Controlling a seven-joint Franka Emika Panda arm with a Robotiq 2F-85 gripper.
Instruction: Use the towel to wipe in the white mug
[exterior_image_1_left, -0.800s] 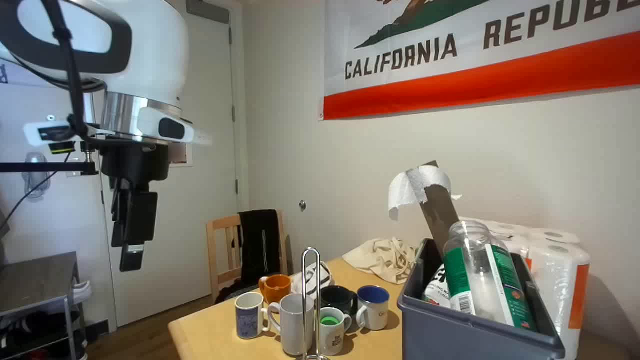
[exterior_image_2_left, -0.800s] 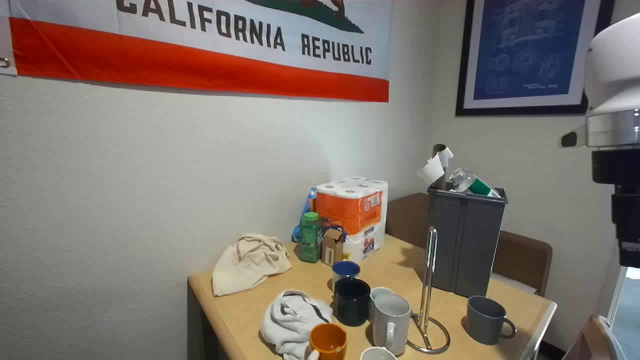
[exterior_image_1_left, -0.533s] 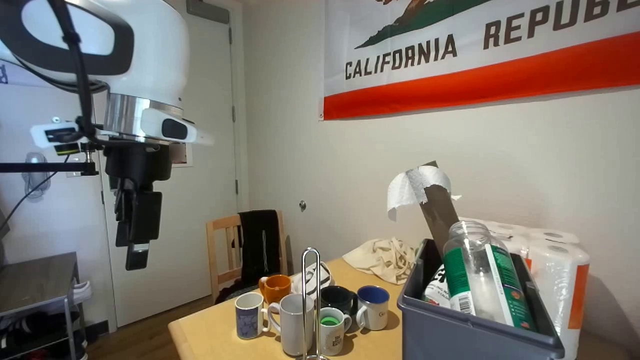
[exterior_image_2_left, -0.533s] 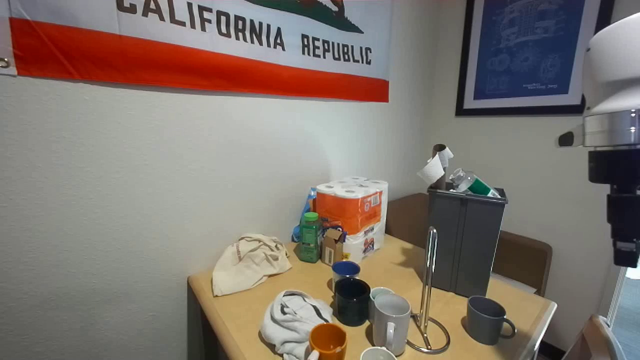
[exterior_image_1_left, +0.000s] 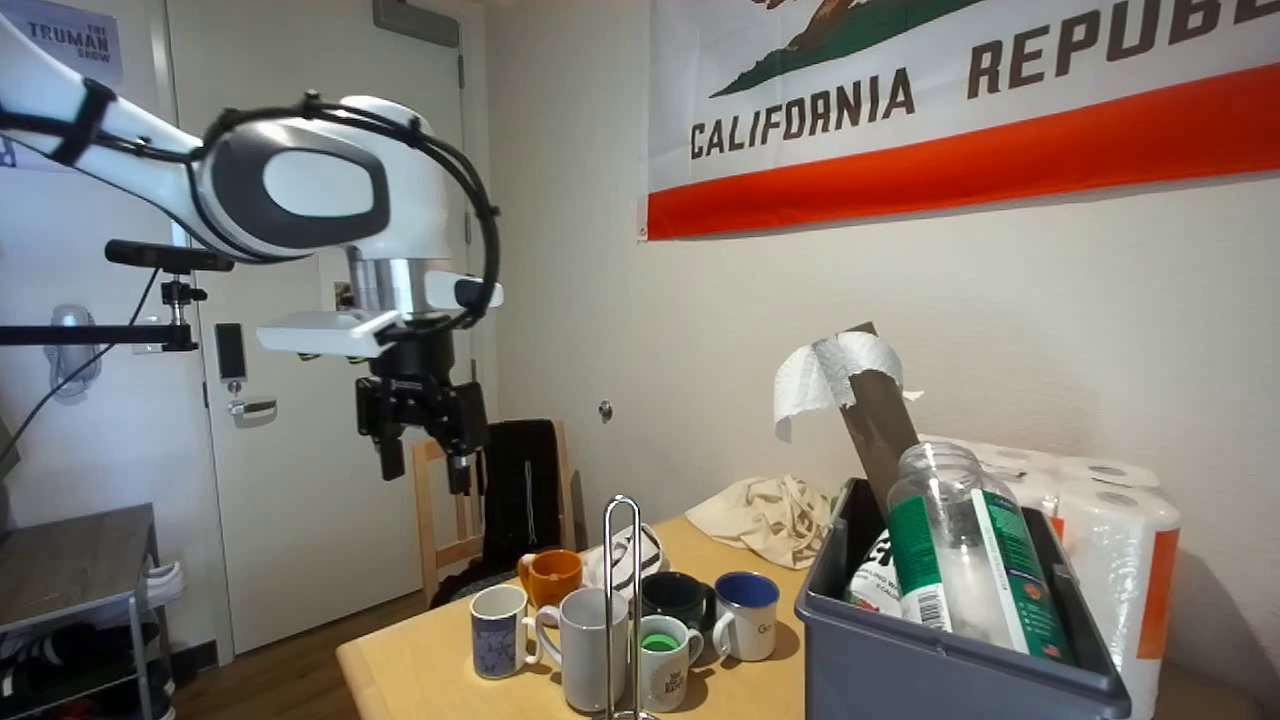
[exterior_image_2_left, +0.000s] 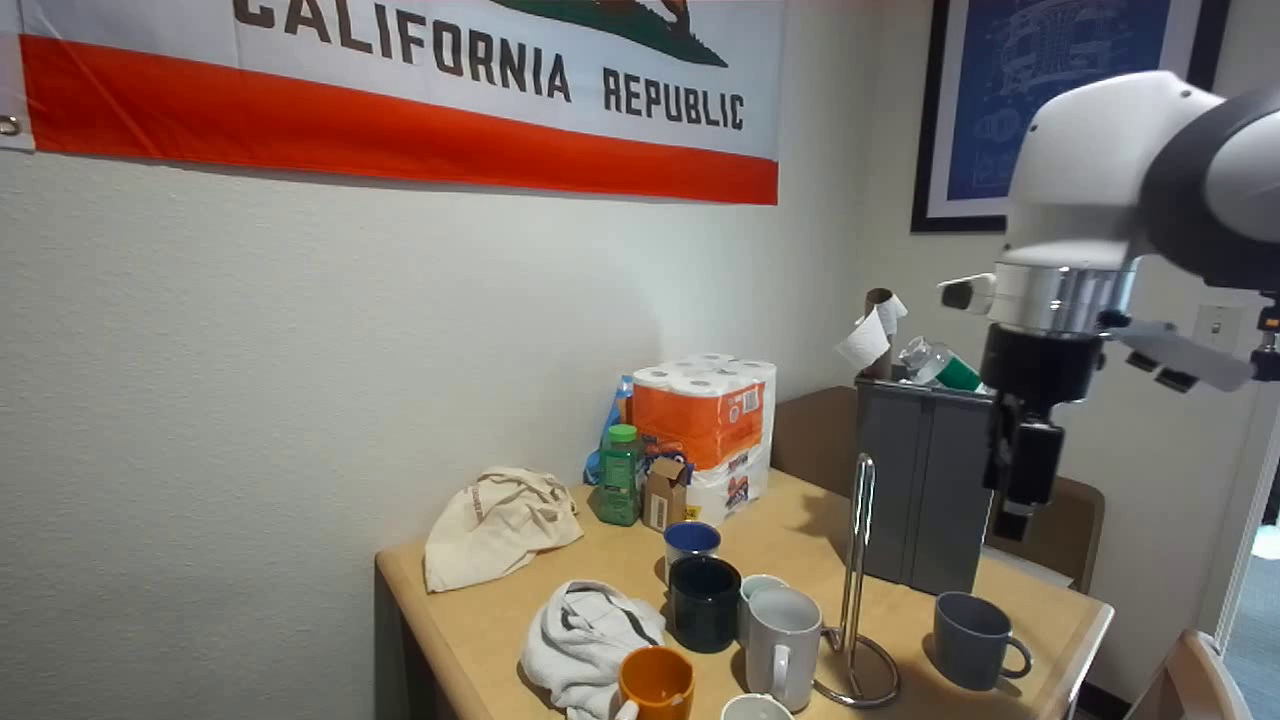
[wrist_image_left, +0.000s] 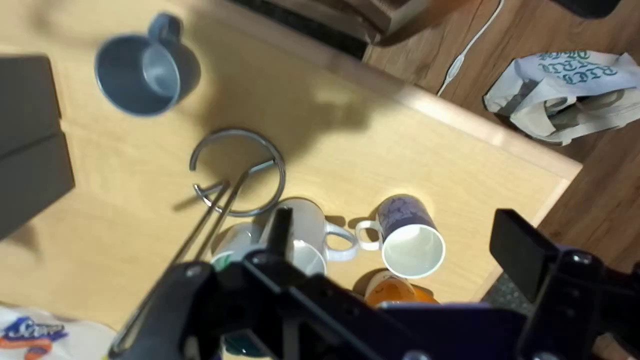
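Note:
A tall white mug stands upright on the table in both exterior views (exterior_image_1_left: 582, 655) (exterior_image_2_left: 785, 645). It also shows in the wrist view (wrist_image_left: 304, 219), partly behind a finger. A crumpled white-grey towel (exterior_image_2_left: 585, 645) lies on the table beside the orange mug (exterior_image_2_left: 657, 682). The towel is partly hidden behind mugs in an exterior view (exterior_image_1_left: 650, 555) and does not show in the wrist view. My gripper (exterior_image_1_left: 427, 474) is open and empty, pointing down, well above the table. In the wrist view the patterned mug (wrist_image_left: 404, 220) shows between the spread fingers (wrist_image_left: 395, 225).
A metal paper-towel stand (exterior_image_2_left: 858, 560) rises right beside the white mug. Black (exterior_image_2_left: 705, 605), blue-lined (exterior_image_1_left: 745, 615) and small green-lined (exterior_image_1_left: 663, 670) mugs crowd close by. A grey mug (exterior_image_2_left: 970, 640), grey bin (exterior_image_2_left: 920, 490) and cream cloth (exterior_image_2_left: 500, 530) are also on the table.
My arm has swung in towards the table and the wrist has turned, so both fingers now show apart in an exterior view. The mugs and towel have not moved.

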